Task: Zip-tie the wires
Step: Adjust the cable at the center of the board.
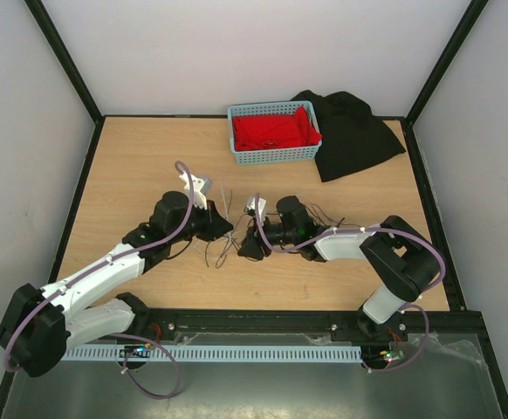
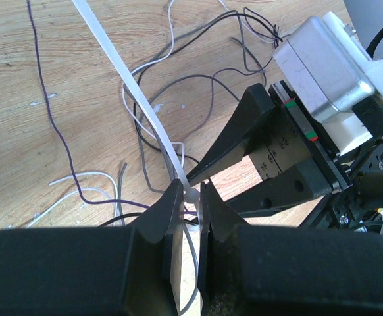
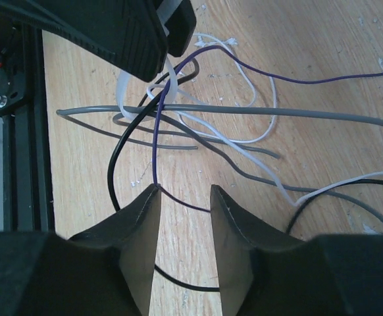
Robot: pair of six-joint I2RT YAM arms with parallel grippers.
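wires (image 3: 244, 110) lie in a loose tangle on the table (image 1: 132, 175), right under both grippers; the left gripper (image 2: 191, 195) is pressed together on a white zip tie (image 2: 139, 99), pinching it low down near what looks like its head, the long strap rising away up and to the left; the right gripper (image 3: 185, 192) faces it, just beside it, jaws apart and holding nothing; a purple strand (image 3: 156, 131) runs down to one of its fingertips and passes under the gap; grey, white and black loops spread outward across the wood, some crossing under the tie, others well apart from it; i cannot tell whether the strap goes around any of them, or whether its tail is through the head; at the far edge a blue basket (image 1: 276, 155) holds a red cloth (image 1: 271, 131), a black cloth (image 1: 354, 135) beside it, both well apart from the work.

the risks, as i judge them: the tie is slim and slick, so a sideways tug from the right fingers could pull it out of the pinch or twist it; the strands are springy and scattered, so a loop closed now would likely catch only a few; if the right jaws close where they stand they may nip the purple strand instead of the strap and drag the whole tangle; the grippers sit so close that a small misjudged move could knock one against the other.
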